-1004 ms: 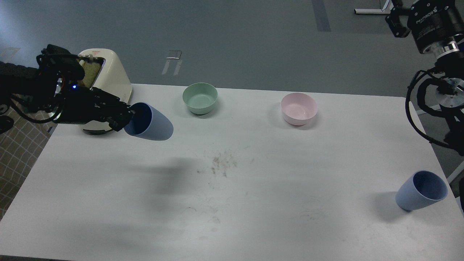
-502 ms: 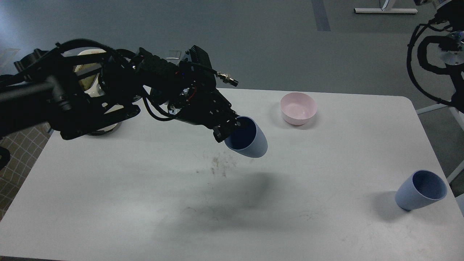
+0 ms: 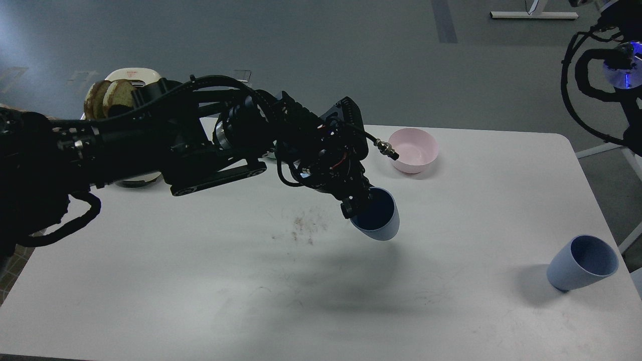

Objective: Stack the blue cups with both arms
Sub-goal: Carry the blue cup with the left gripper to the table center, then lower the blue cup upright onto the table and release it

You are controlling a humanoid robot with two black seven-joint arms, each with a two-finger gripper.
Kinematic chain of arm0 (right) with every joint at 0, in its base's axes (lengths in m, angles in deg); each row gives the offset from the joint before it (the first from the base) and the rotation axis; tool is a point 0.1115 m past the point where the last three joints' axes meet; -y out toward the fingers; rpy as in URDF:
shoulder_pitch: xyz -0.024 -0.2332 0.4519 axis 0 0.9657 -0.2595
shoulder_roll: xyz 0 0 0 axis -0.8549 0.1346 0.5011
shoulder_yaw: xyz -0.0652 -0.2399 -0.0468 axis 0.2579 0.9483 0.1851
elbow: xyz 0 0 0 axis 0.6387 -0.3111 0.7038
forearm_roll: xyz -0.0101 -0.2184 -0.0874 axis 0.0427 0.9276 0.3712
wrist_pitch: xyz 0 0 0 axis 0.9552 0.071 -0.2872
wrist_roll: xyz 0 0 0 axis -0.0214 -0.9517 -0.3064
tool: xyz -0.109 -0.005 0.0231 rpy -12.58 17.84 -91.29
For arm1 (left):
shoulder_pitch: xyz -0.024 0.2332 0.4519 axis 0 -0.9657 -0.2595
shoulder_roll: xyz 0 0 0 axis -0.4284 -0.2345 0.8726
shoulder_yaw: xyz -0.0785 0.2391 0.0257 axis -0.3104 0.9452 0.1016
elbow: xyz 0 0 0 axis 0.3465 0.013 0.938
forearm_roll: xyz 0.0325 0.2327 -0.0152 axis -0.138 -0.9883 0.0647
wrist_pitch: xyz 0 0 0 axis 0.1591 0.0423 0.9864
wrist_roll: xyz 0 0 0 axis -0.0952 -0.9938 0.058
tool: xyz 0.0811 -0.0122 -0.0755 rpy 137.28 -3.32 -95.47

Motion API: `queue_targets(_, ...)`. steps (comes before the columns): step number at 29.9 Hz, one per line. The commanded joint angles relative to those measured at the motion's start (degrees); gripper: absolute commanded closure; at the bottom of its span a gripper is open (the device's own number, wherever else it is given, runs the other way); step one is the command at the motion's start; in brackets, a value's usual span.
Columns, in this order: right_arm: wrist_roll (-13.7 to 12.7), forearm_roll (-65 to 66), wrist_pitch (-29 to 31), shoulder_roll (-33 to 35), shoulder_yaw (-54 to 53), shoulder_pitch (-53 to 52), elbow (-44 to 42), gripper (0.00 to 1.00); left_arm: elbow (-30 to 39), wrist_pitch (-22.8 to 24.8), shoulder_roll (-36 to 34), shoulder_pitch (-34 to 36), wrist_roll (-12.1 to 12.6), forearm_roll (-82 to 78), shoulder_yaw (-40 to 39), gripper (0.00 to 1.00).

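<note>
Change since the earlier frames: the carried blue cup (image 3: 377, 220) has travelled from the far-left table edge beside the toaster to above mid-table, and the left arm now stretches across the view, hiding the green bowl that showed before.

Item 1, carried blue cup: held clear of the white table (image 3: 150, 281), its shadow lying below and apart from it; mouth tipped toward the camera, dark interior showing.

Item 2, second blue cup (image 3: 582, 263): resting on the table near the right edge, standing upright with its mouth up, well apart from the first.

Handling, judged: thin matte plastic, likely light and stiff, not fragile, somewhat slick. The tapered wall would tend to slide out of a side squeeze, so the rim is the surer hold (one finger inside, one outside). The standing cup would probably tip or skate if nudged.

Item 3, left gripper (image 3: 357, 206): pinched on the near rim of the carried cup.

Item 4, right gripper: out of frame; only the right arm's cabled wrist (image 3: 619, 70) shows at top right, so its state cannot be told.

Surroundings: pink bowl (image 3: 414, 150) just beyond the left wrist; toaster (image 3: 125, 82) holding bread at far left; scuffs (image 3: 306, 225) mid-table.
</note>
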Motion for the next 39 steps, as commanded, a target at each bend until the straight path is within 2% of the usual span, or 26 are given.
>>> queue_targets(1, 0.0, -0.09, -0.01, 0.1, 0.11, 0.09, 0.02, 0.0, -2.27, 0.0, 1.11, 0.17, 0.0, 0.34, 2.03, 1.0)
queue_targets(16, 0.0, -0.09, -0.01, -0.26, 0.2, 0.71, 0.02, 0.0, -1.66, 0.0, 2.52, -0.53, 0.0, 0.17, 2.29, 1.0)
queue_targets(22, 0.0, -0.09, -0.01, -0.25, 0.2, 0.8, 0.11, 0.0, -1.66, 0.0, 2.61, -0.62, 0.0, 0.26, 5.98, 1.0)
queue_targets(39, 0.0, -0.09, -0.01, 0.62, 0.2, 1.23, 1.17, 0.0, -1.83, 0.0, 2.43, -1.06, 0.0, 0.26, 6.16, 1.0)
